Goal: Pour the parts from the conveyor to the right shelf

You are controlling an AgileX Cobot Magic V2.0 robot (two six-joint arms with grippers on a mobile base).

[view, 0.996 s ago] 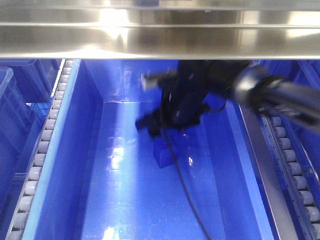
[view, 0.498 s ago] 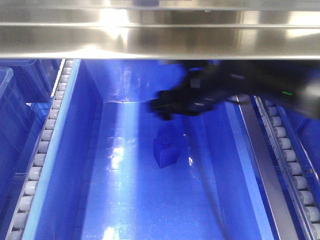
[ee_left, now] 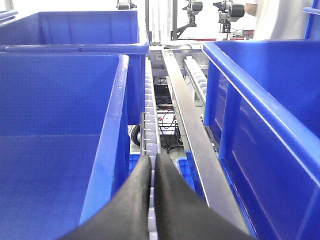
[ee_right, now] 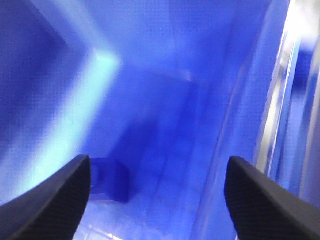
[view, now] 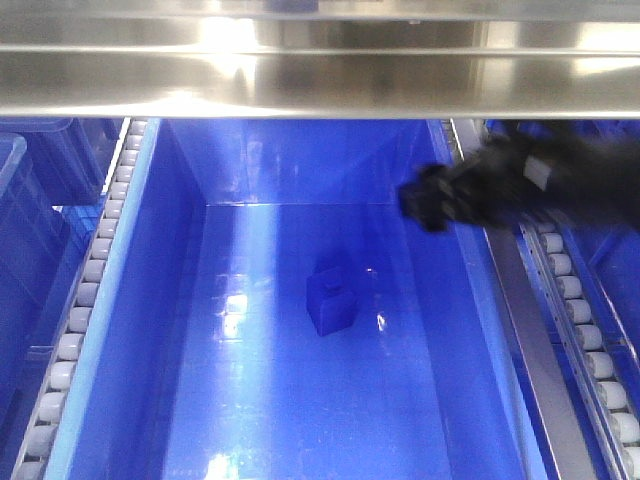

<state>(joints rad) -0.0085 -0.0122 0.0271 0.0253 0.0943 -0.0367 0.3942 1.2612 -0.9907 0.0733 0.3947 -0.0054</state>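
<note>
your right gripper (ee_right: 157, 200) is spread wide and empty above the deep glossy blue plastic bin (view: 140, 300); the small blue plastic block (view: 331, 298) lies mid-floor, so lift clear of the right rim. left gripper (ee_left: 152, 172) is pressed closed, empty.

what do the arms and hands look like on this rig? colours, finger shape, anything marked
Both hands have matte black, tapered, wedge-like fingers. The left hand shows two smooth curved fingers in its wrist view. The right hand has fingers with a fine woven-looking texture. From the front camera the right arm is a blurred black bulk; no markings or cables can be made out.
</note>
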